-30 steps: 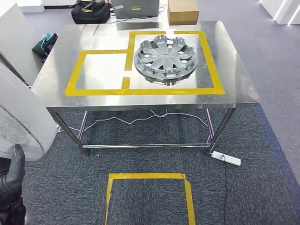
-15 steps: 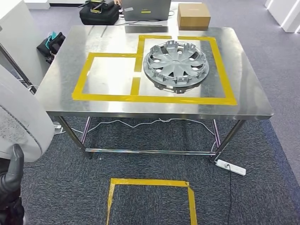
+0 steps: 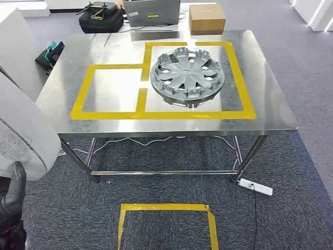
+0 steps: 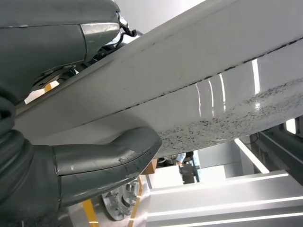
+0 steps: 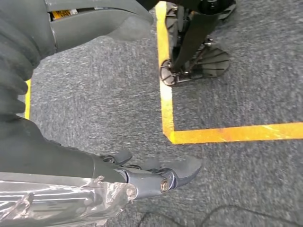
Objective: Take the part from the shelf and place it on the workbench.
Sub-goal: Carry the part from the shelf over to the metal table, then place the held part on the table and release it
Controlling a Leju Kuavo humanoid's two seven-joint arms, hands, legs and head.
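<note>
Steel workbench (image 3: 271, 104) with yellow tape squares (image 3: 114, 113) shifted left in frame as camera moved; left hand (image 4: 71, 161) keeps grip on large white curved panel part (image 3: 23, 135); right hand (image 5: 107, 175) hangs empty, fingers apart, over grey carpet (image 5: 232, 71)

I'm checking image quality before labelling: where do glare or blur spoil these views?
Head view: sharp, with soft ceiling glare on the steel workbench. Left wrist view: bright streaks on the held white part; background blown out. Right wrist view: carpet slightly soft.
</note>
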